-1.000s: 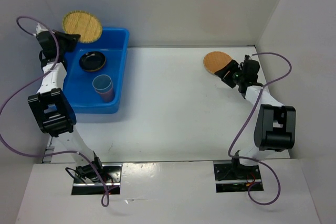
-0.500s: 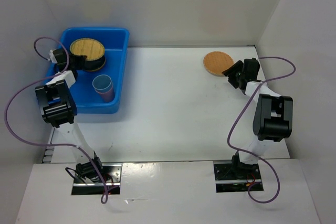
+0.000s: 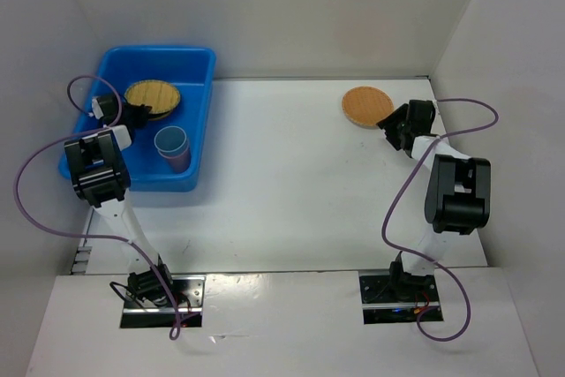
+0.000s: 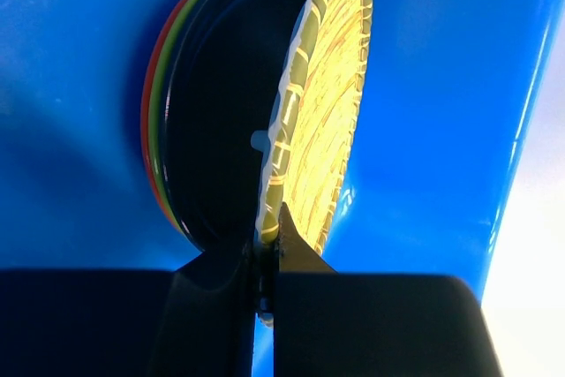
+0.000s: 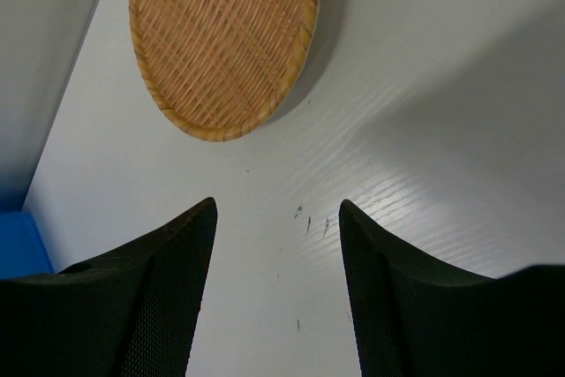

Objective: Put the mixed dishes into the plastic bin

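Bin (image 3: 205, 86): far left of the table (image 3: 291, 183).
Plate stack (image 4: 199, 130): inside the bin, far end.
First disc (image 3: 153, 96): over the plate stack.
Cups (image 3: 172, 146): in the bin, nearer than the stack.
Second disc (image 3: 367, 106): on the table, far right.

Two bamboo discs (image 3: 367, 106), three plates (image 4: 207, 130) (orange, lime green, black), one blue cup (image 3: 171, 140), one pink cup (image 3: 182, 163), one plastic bin (image 3: 201, 130).

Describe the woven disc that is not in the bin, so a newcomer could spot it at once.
Look to the white table's far right, just beyond the open right gripper. The tan woven disc lies flat there alone; its twin is in the blue bin.
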`<state>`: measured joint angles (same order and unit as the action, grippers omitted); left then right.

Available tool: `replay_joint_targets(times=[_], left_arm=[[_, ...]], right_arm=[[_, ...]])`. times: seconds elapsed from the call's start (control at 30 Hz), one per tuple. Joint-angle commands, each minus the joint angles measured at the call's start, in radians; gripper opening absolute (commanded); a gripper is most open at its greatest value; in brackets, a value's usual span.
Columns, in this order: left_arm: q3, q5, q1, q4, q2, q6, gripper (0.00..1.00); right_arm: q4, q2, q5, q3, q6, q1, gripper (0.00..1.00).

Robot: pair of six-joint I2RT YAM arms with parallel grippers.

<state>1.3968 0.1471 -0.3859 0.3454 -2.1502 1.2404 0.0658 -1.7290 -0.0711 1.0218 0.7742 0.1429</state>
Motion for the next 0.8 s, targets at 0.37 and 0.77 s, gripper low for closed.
replay_joint_targets(times=[0.37, 0.77], left_arm=[[-0.019, -0.027, -0.010, -0.016, 0.087, -0.053, 0.95], [0.134, -0.310, 0.084, -0.283, 0.272, -0.445, 1.00]], right_arm=[[0.000, -0.023, 0.024, 0.032, 0.002, 0.014, 0.63], [-0.063, -0.034, 0.059, 0.043, -0.029, 0.041, 0.63]])
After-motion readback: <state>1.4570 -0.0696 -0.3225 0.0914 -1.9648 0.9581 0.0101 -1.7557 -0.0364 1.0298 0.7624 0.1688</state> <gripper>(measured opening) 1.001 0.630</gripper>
